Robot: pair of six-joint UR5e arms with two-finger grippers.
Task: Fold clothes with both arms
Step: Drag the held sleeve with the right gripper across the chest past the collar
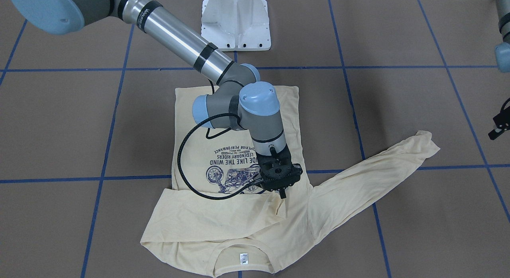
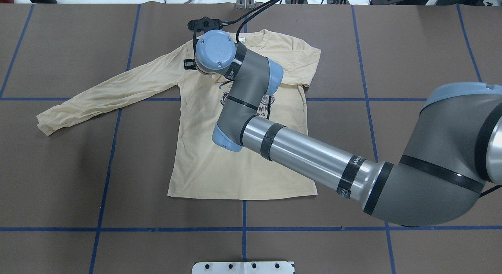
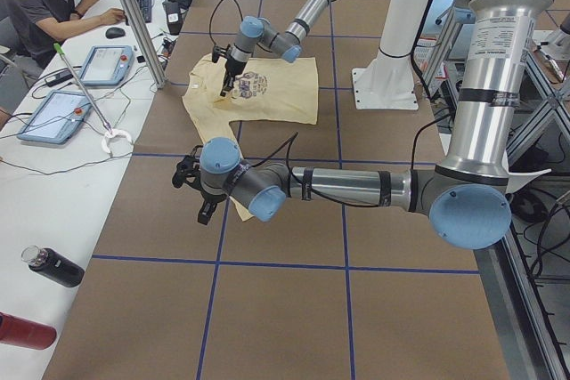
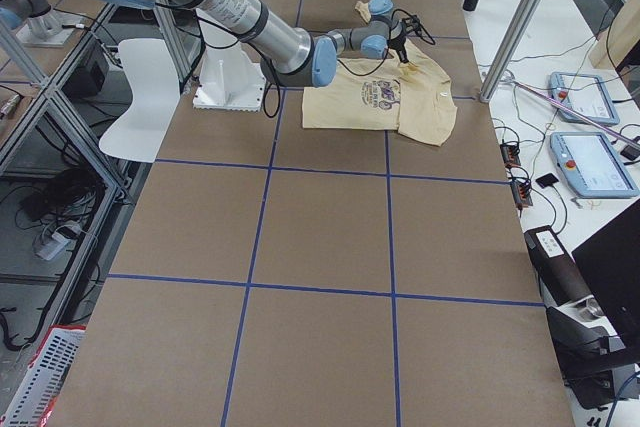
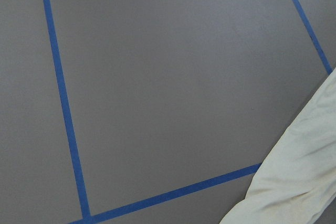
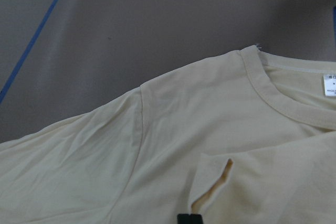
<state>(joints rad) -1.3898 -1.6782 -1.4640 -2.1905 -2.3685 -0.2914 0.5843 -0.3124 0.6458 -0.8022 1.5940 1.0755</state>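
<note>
The cream-yellow long-sleeved T-shirt [image 2: 219, 172] lies flat on the brown table [image 2: 411, 50], print side up. Its hem is toward the robot and its collar [image 6: 286, 100] is at the far side. The small white neck tag [image 1: 244, 258] shows inside the collar, and the navy motorcycle print [image 1: 229, 166] sits mid-chest. The sleeve on the robot's left [image 2: 102, 93] stretches out flat and well away from the body. The sleeve on the robot's right [image 1: 207, 214] is folded in across the chest, just below the collar, and its cuff [image 6: 218, 179] stands up in a small ridge past the middle, toward the other shoulder.

The right arm [image 2: 306, 156] reaches across the shirt from the right. The right gripper [image 1: 283, 195] points down at that cuff. Its claw shows as one narrow black tip, the fingers drawn together. Whether any cloth is caught between them cannot be told.

The left gripper [image 3: 205, 206] hangs over bare table off the end of the outstretched sleeve, apart from it, with the left arm [image 3: 356, 186] low and level behind it. Its wrist camera shows only table and the sleeve's edge, so I cannot tell how its claw stands.

Blue tape lines [image 2: 157, 229] grid the table. The white pedestal base [image 1: 236, 27] stands at the near edge. A person [image 3: 40, 2] sits at a bench beyond the far side.
</note>
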